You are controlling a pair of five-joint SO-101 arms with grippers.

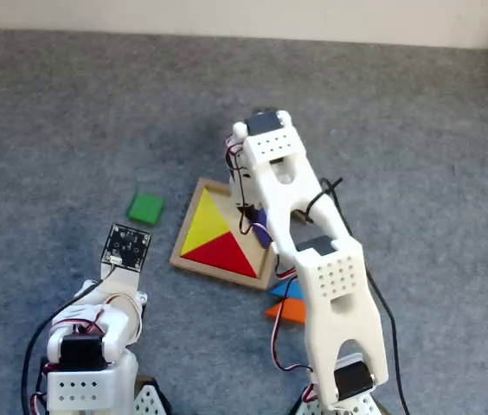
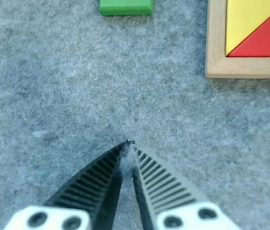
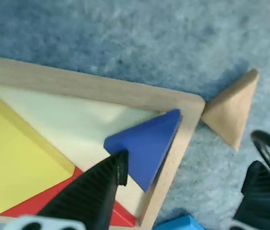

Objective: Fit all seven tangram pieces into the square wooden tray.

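The square wooden tray holds a yellow triangle and a red triangle lying flat. My right gripper hangs open over the tray's corner. A dark blue triangle lies tilted there, one tip resting on the tray rim, touching one black fingertip. A tan wooden triangle lies just outside that corner. My left gripper is shut and empty above the carpet, short of a green square and the tray.
A light blue piece and an orange triangle lie on the carpet beside the tray, next to the right arm. The green square sits left of the tray. Grey carpet stretches open to the far left and far right.
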